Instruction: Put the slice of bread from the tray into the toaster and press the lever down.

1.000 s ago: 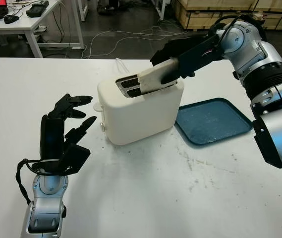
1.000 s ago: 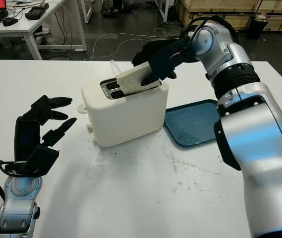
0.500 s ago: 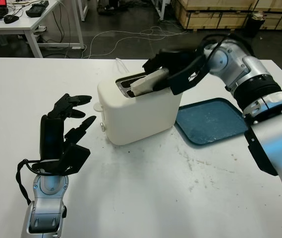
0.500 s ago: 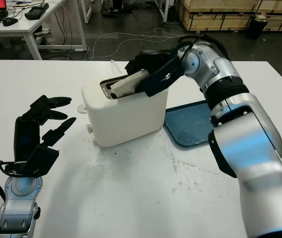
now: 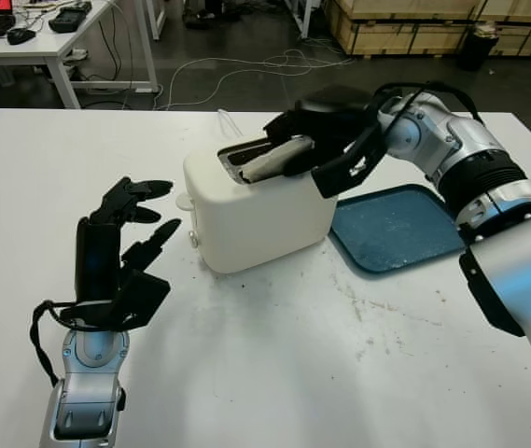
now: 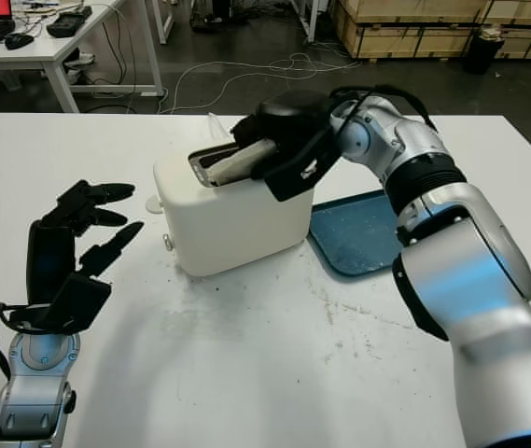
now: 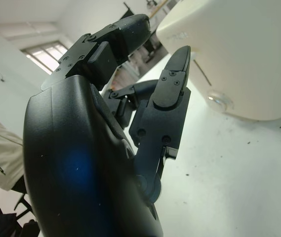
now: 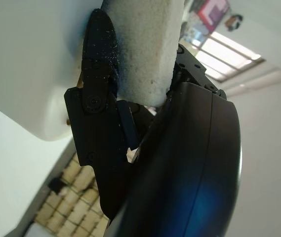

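A white toaster [image 5: 256, 210] stands mid-table, its slots facing up and its lever [image 5: 184, 201] on the left end. My right hand [image 5: 326, 149] reaches over its top, shut on the pale slice of bread [image 5: 270, 161]. The slice lies tilted, its left end down in a slot and its right end between my fingers [image 8: 98, 89]. A black finger lies between the bread [image 8: 142, 47] and the toaster's white body. My left hand [image 5: 120, 252] is open, raised over the table left of the toaster, near the lever end. The blue tray [image 5: 398, 227] lies bare to the right.
The white table's far edge [image 5: 106, 110] runs behind the toaster, with cables on the floor beyond. Another desk [image 5: 46, 37] stands at the back left. A white cord [image 5: 225, 121] leaves the toaster's rear.
My right hand has swung left and down over the toaster. The bread has gone from sticking up and out to the right to lying low, its end sunk into the slot. The left hand has stayed put.
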